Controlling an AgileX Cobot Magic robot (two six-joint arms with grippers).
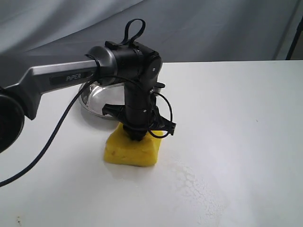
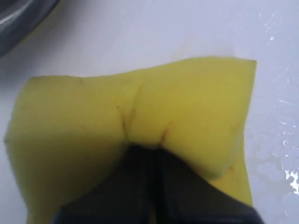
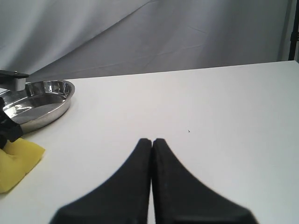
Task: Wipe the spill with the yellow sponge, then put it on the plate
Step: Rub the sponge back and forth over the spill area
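A robotics lab test bench: a plain white tabletop (image 1: pixel 246 123) beneath the left claw (image 1: pixel 136 138), a draped grey cloth backdrop (image 1: pixel 213 28) behind it, a black stand pole (image 1: pixel 296 40) well off beside it.

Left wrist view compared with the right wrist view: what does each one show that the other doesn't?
Only the left wrist view shows the left pincer pinched into the sponge, creasing it, and a wet film on the table beside it. Only the right wrist view shows the right pincer, shut on nothing, and the grey backdrop. Both show the sponge, though the right sees just a corner, the plate, and the white table.
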